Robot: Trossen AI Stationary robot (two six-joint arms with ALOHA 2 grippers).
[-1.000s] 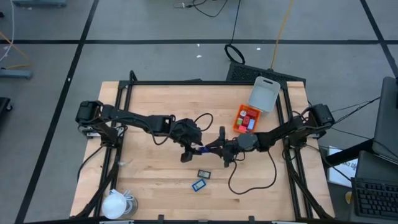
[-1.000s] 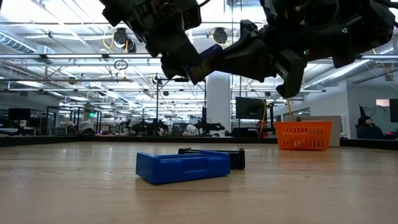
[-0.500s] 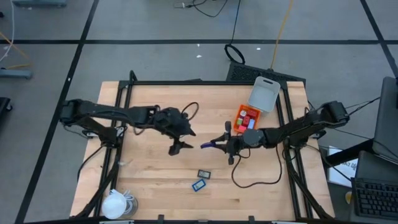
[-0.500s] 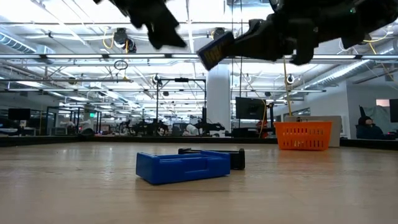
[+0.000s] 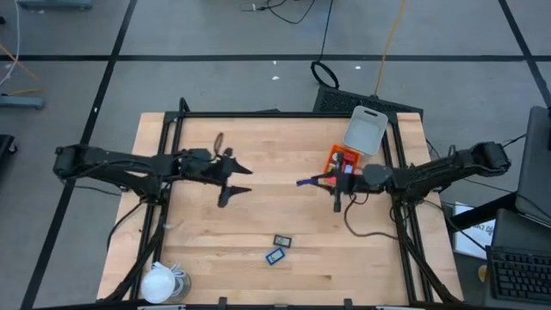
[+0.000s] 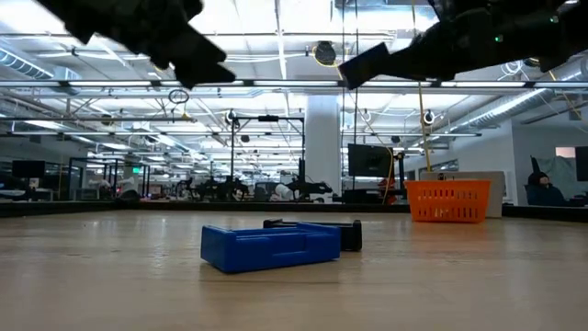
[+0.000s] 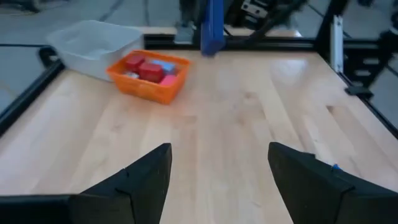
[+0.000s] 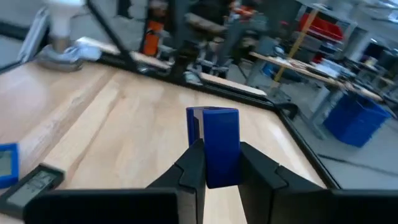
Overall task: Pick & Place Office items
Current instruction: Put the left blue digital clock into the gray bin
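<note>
My right gripper (image 5: 308,182) hangs over the table's middle right, shut on a flat blue office item (image 8: 221,143), just left of the orange tray (image 5: 342,164). The tray holds red and pale blocks (image 7: 144,67). My left gripper (image 5: 234,182) hangs over the middle left, open, with nothing between its fingers (image 7: 146,180). A dark flat rectangle (image 5: 282,241) and a blue one (image 5: 275,256) lie flat on the wood near the front edge. My right gripper pinches the blue item's two flat faces between its two fingers (image 8: 191,168), at the item's end nearest the wrist (image 8: 219,177). The fingers reach level, pointing toward the table's left. The item stands on edge, juts out past the fingertips and is lifted clear of the table.
A grey open bin stands behind the orange tray at the far right. A white round lump with a cord (image 5: 159,282) sits at the near left corner. Black frame rails (image 5: 396,172) run along the table's sides. Bare wood lies between the two grippers.
The two grippers met over the middle with the blue item between them. My left gripper has let go and drawn back toward the table's left edge. My right gripper has carried the item, clear of the table, toward the orange tray and rolled its wrist.
</note>
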